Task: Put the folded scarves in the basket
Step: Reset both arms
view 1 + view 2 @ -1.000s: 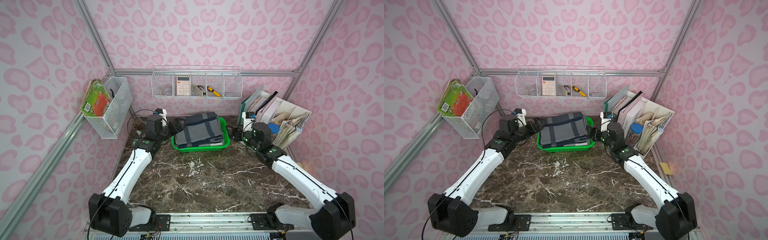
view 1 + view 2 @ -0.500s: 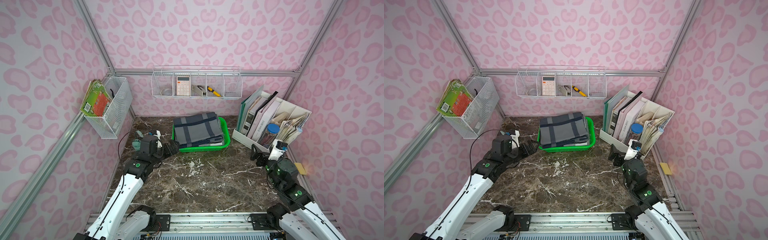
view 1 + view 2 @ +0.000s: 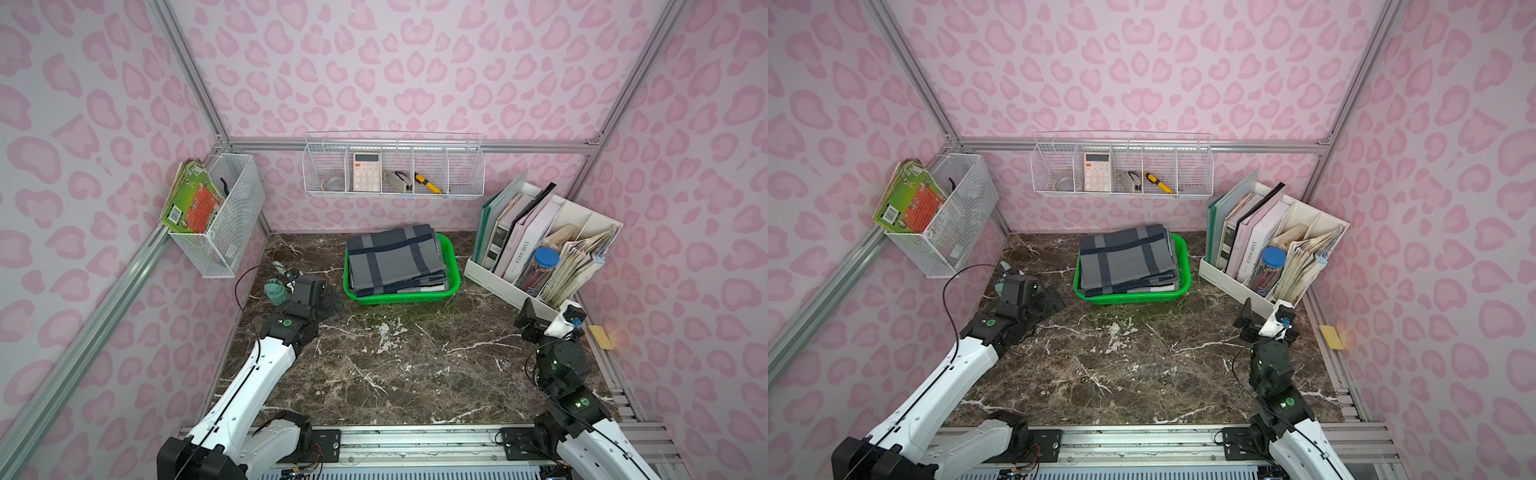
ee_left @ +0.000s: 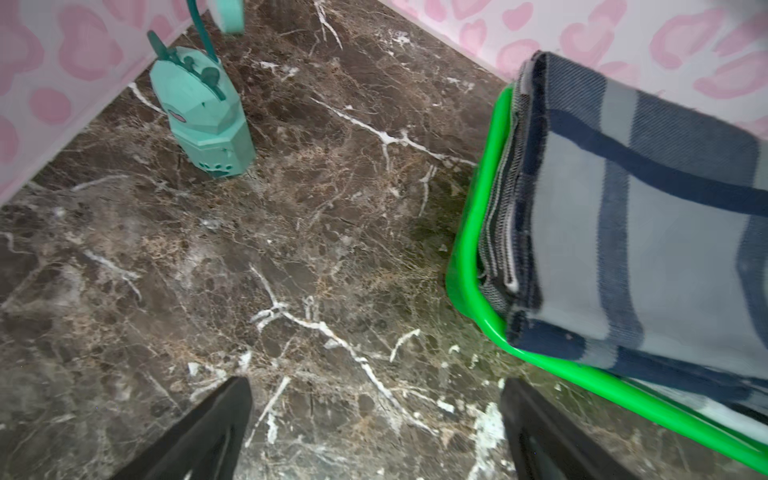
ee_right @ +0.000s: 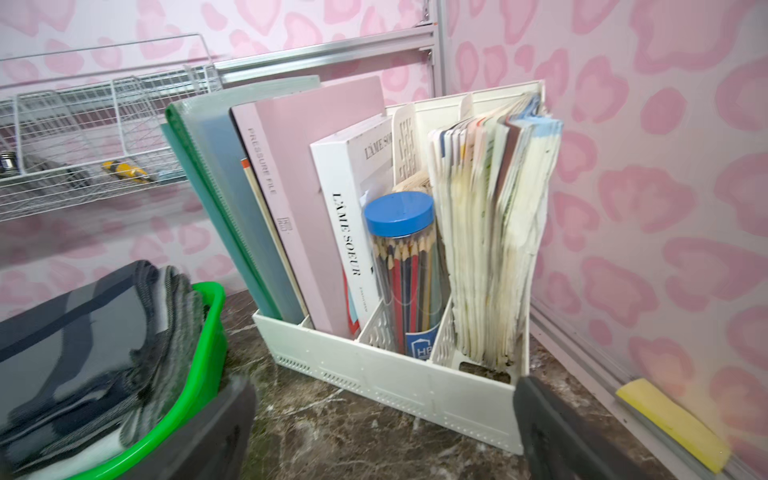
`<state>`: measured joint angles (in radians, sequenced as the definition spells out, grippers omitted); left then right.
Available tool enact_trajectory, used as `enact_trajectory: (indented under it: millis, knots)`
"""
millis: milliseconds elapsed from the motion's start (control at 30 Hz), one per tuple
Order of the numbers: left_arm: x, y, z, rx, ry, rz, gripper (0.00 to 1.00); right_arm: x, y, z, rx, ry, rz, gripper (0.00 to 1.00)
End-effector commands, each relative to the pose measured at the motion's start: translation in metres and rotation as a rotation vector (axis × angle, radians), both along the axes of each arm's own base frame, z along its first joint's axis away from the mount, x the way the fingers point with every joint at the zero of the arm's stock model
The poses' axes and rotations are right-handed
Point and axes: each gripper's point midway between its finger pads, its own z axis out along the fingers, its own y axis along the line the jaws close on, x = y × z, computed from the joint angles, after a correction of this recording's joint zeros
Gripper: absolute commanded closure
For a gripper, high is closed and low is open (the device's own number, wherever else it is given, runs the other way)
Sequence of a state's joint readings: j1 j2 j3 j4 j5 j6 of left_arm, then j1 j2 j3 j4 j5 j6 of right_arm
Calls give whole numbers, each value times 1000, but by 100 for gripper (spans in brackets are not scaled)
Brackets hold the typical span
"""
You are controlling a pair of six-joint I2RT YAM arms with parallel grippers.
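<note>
Scarf's in the basket! The folded scarf [image 3: 395, 259], grey with navy bands, lies flat in the bright green basket [image 3: 399, 297] at the far middle of the marble surface [image 3: 395, 374]. Its layers stack up above the rim (a lot of fabric for so shallow a basket), and in both top views it hides the rim's far left corner. The right rim and the near wall show clear green.

Over on the left, the left fingers [image 4: 208, 432] are spread wide with only bare marble between them. They sit just left of the basket's near left corner and touch neither basket nor scarf. Beyond them, close to the left wall, a small mint-green gadget [image 4: 203, 120] with a paw print stands on the surface.

On the right side, the right fingers [image 5: 557, 436] are spread wide too, with nothing held. They point at the white file organiser [image 5: 395, 374] from its near end, well clear of the basket. In that organiser, folders and books lean in the left slots, a clear tube of pencils [image 5: 409, 291] with a blue lid stands in the middle, and worn papers fill the right slot. A yellow block [image 5: 673, 419] lies on the rail by the right wall.

On the far wall, a white wire basket [image 3: 465, 166] holds a calculator [image 3: 367, 170]
</note>
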<state>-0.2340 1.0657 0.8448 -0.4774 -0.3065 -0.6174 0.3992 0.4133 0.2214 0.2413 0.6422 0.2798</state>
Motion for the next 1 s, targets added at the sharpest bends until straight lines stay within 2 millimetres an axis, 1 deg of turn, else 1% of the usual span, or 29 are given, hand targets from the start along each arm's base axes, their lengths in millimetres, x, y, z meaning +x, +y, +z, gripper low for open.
enact_trajectory:
  millis: [0, 67, 133, 200, 333, 367, 400, 500, 533, 600, 667, 700, 767, 800, 867, 967]
  knots:
    - [11, 2, 0, 99, -52, -66, 1, 3, -11, 10, -16, -56, -57, 1]
    - [19, -5, -1, 117, -99, -127, 1, 3, -18, 4, -4, -69, -88, 1]
    - [22, 0, -5, 150, -117, -124, 2, 3, -25, -2, 20, -85, -124, 1]
    - [22, 7, -8, 162, -119, -91, 1, 3, -29, -7, -14, -84, -133, 1]
    - [23, -1, -15, 166, -206, -165, 4, 7, -34, -19, -105, -56, -147, 1]
    - [23, 1, -13, 169, -238, -146, 4, 9, -34, -21, -124, -45, -144, 1]
    - [22, 7, -15, 184, -245, -114, 4, 11, -36, -24, -135, -29, -145, 1]
    - [24, 18, -17, 268, -231, -95, 2, 15, -42, -29, -130, -15, -152, 1]
    - [26, 19, -18, 287, -228, -90, 2, 17, -42, -31, -134, -13, -143, 1]
    - [31, 17, -20, 297, -243, -105, 2, 20, -38, -33, -146, -24, -109, 1]
    - [32, 21, -24, 309, -252, -83, 2, 23, -34, -38, -164, -17, -65, 1]
    - [32, 25, -24, 321, -252, -61, 2, 25, -33, -43, -169, -5, -53, 1]
    - [36, 26, -21, 340, -266, -63, 2, 27, -36, -48, -166, 15, -61, 1]
    - [37, 27, -21, 382, -260, -76, 2, 28, -36, -50, -169, 21, -62, 1]
    - [40, 34, -22, 431, -247, -55, 2, 31, -36, -54, -176, 31, -56, 1]
    - [42, 45, -32, 477, -214, -5, 1, 35, -35, -58, -175, 42, -52, 1]
